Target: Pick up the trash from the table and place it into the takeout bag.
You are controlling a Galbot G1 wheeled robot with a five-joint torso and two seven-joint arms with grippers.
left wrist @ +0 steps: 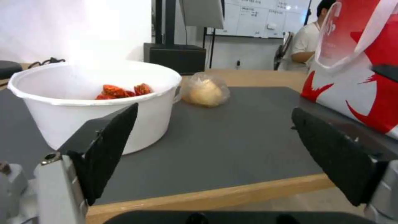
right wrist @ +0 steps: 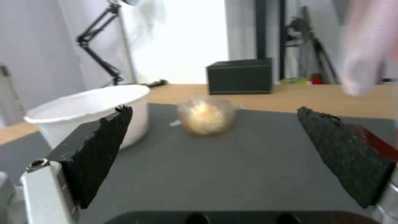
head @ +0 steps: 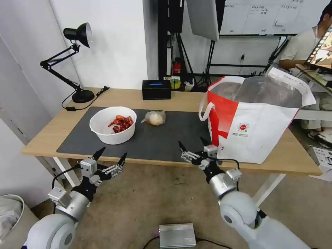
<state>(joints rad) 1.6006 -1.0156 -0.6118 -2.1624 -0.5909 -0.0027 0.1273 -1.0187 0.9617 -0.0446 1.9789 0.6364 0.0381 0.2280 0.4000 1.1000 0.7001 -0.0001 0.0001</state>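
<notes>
A white round bowl (head: 112,129) (left wrist: 83,102) (right wrist: 95,109) with red crayfish shells sits on the left half of the dark grey mat (head: 162,141). Beside it on the mat lies a small clear bag (head: 155,118) (left wrist: 206,90) (right wrist: 206,115) holding a whitish lump. The big white-and-red takeout bag (head: 256,121) (left wrist: 356,77) stands open at the table's right end, silver lining showing. My left gripper (head: 112,157) hangs open just off the table's front edge, below the bowl. My right gripper (head: 193,144) is open at the front edge, close to the takeout bag's near corner.
A black tissue box (head: 156,89) (right wrist: 240,76) stands at the table's back edge. A black desk lamp (head: 74,62) occupies the back left corner, its cord trailing onto the wood. A silver box (head: 177,235) lies on the floor below. A person sits behind the bag at the right.
</notes>
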